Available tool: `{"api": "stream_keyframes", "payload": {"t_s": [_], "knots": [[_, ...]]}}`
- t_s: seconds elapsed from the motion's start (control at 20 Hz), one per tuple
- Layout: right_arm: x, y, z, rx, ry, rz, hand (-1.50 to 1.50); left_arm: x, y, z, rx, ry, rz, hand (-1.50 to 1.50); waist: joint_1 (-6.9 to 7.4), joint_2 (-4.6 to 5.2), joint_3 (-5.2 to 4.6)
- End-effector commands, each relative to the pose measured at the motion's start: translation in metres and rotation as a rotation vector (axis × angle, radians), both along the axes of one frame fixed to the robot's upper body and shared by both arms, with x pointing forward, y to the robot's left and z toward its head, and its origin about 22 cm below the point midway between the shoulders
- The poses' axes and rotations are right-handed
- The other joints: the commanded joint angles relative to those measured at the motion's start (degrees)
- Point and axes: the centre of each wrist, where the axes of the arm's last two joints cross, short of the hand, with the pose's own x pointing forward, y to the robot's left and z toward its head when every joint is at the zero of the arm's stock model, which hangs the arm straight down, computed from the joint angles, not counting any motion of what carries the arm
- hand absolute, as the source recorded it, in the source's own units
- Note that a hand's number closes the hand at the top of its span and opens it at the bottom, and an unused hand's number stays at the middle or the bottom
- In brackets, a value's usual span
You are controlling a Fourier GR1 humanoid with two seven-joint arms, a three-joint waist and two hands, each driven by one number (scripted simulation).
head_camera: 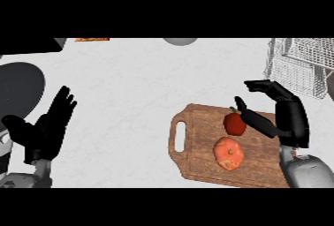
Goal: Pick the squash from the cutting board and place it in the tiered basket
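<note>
Orange and mottled, the squash (228,153) lay on the wooden cutting board (195,163), toward its near half, untouched. Just beyond it on the same board sat a red bell pepper (235,124) with a green stem, close to the squash but apart from it.

The right hand (280,115) hung over the board's far right part, fingers spread and only loosely bent, holding nothing; its thumb reached toward the pepper and looked to be touching it or nearly so, though which was hard to tell. That seemed the chief risk: the hand stood nearer the pepper than the squash, so closing there would likely take the wrong item, or knock the pepper into the squash and roll it off the board.

Further out, the wire tiered basket (297,66) stood at the counter's far right corner, just beyond the board. Its raised rim could catch a low carry.

At the view's left edge the left hand (46,128) rested with straight fingers pointing up.
</note>
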Motion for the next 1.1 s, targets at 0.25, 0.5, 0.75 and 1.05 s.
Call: {"api": "stream_keyframes", "payload": {"t_s": [0.25, 0.5, 0.75, 1.05], "knots": [[-0.072, 0.029, -0.031, -0.115, -0.02, -0.444, -1.5, 0.0, 0.011, -0.002, 0.06, 0.023, -0.107, 0.0, 2.14, 0.46, 0.05], [-0.097, -0.002, -0.042, -0.46, 0.174, -0.462, -1.5, -0.009, 0.009, 0.0, 0.054, 0.015, -0.112, 0.0, 1.88, 0.2, -0.49], [-0.119, -0.003, -0.042, -0.689, 0.499, -0.325, -1.5, -0.005, 0.015, 0.007, 0.053, 0.014, -0.127, 0.0, 3.22, 0.76, -0.68], [-0.129, 0.045, 0.004, -0.756, 0.714, -0.231, -1.5, -0.004, 0.008, -0.003, 0.06, 0.022, -0.15, 0.0, 4.54, 1.02, -0.38]]}}
